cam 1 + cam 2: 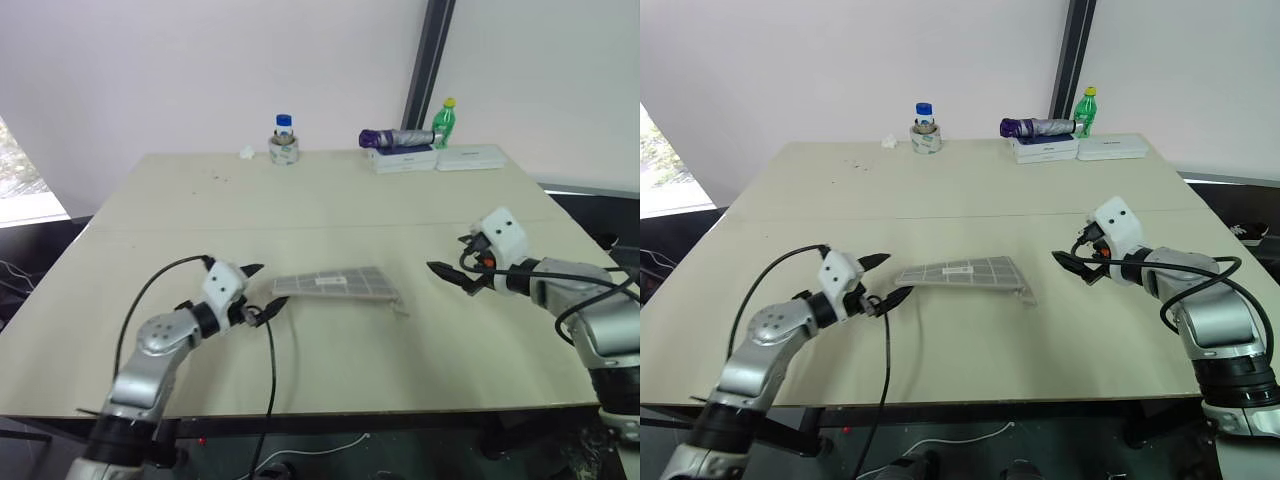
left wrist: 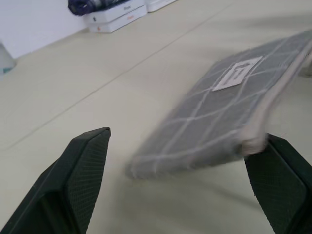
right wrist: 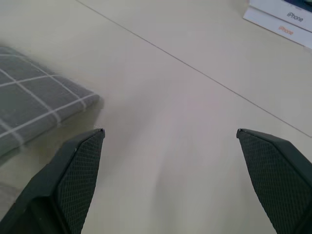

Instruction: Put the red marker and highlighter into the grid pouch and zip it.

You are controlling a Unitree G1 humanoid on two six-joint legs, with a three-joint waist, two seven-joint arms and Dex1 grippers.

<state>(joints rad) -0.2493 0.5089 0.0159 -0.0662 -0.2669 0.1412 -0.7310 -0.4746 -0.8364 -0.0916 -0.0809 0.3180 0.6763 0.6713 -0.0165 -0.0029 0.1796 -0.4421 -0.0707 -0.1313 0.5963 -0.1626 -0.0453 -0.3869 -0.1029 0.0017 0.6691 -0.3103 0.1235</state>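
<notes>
Beige table (image 1: 330, 200), left gripper (image 1: 262, 290) spread wide and empty just beside the near-left end of the grid pouch (image 1: 335, 284), pouch tilted in the air just above the table between the two arms, right gripper (image 1: 450, 274) gaping too, apart from the pouch's right end, holding nothing.

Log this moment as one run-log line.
left gripper: open, beside pouch end | right gripper: open, apart | grid pouch: tilted in the air just above table, unheld
</notes>
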